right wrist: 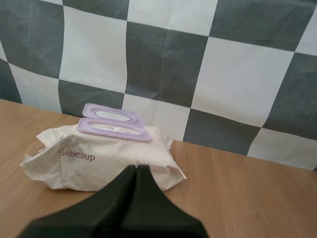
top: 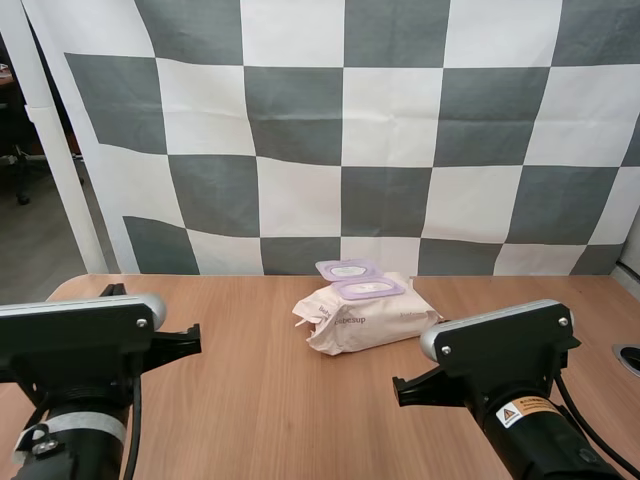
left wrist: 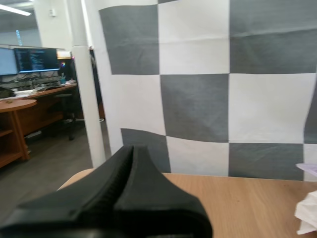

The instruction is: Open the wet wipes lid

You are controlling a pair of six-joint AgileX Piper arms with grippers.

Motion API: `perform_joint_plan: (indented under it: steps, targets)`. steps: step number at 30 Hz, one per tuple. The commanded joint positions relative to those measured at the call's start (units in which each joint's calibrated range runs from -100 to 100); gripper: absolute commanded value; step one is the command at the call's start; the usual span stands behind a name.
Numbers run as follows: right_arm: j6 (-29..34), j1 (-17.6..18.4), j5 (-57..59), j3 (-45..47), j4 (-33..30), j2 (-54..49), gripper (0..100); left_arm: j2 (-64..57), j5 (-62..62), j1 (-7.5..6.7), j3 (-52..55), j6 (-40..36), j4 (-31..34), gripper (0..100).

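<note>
Though crumpled — pack (top: 365,318), lid (top: 348,269) open

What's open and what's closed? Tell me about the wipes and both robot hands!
wet wipes pack: lying flat on the table, crumpled at one end
lid: flipped open, folded back behind the opening
left gripper: shut, holding nothing
right gripper: shut, holding nothing, pointed at the pack

Table (top: 260,400) — light wood, fine grain, far-left corner rounded, far edge running straight across. Hole (top: 630,357) — dark, round, pale ring around it, set into the top at the right edge, partly cut off there.
</note>
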Motion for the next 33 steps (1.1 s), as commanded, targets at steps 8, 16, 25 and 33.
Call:
perform_joint_plan:
  steps: [8, 16, 25, 33]
  targets:
    - [0.47, -0.54, 2.21, 0.00, 0.01, 0.00, 0, 0.00, 16.03, -0.46, 0.00, 16.98, 0.58, 0]
    - [0.47, -0.54, 2.21, 0.00, 0.01, 0.00, 0, 0.00, 15.97, -0.46, 0.00, 16.98, 37.76, 0]
    - [0.05, -0.54, 2.21, 0.00, 0.01, 0.00, 0, 0.00, 48.08, -0.31, 0.00, 4.65, 49.27, 0]
    - [0.28, -0.54, 2.21, 0.00, 0.39, 0.00, 0, 0.00, 57.18, -0.11, 0.00, -61.34, 84.58, 0]
